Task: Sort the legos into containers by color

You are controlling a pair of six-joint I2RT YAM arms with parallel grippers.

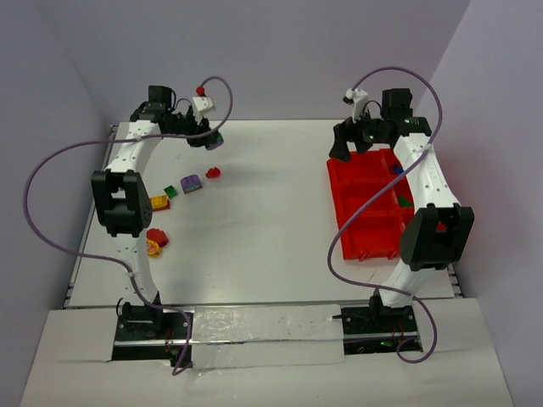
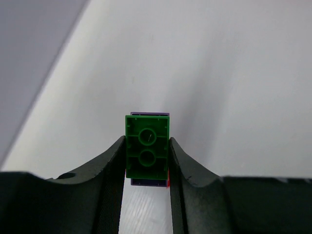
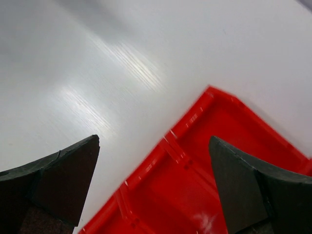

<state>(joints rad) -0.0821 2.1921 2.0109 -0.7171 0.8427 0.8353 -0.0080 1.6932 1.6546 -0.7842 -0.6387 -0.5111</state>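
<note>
Left gripper (image 2: 146, 142) is clamped on a green brick (image 2: 147, 158), which is pinched by its long sides between the two dark fingers (image 2: 109, 175). The brick is rectangular, bright green and glossy, and two circular forms are seen in line within a raised border on the face turned to the wrist camera. A purple piece (image 2: 146, 182) is seen directly behind it, showing only as thin strips above and below the green edges; whether the two are joined cannot be told. In the top view the held brick is carried at the far left of the white table (image 1: 271, 229), well apart from the red tray (image 1: 361, 246) at the right.

Right gripper (image 3: 153, 146) is held with its jaws wide apart and nothing between them, above a far corner of the tray.

Loose legos are scattered on the table beside the left arm: a small red piece (image 1: 213, 173), a purple brick (image 1: 191, 182), a green bit (image 1: 170, 192), a yellow-orange brick (image 1: 159, 202) and a red and yellow pair (image 1: 155, 242). A blue bit (image 1: 397, 170) and a green speck (image 1: 405, 202) are seen in separate tray compartments.
</note>
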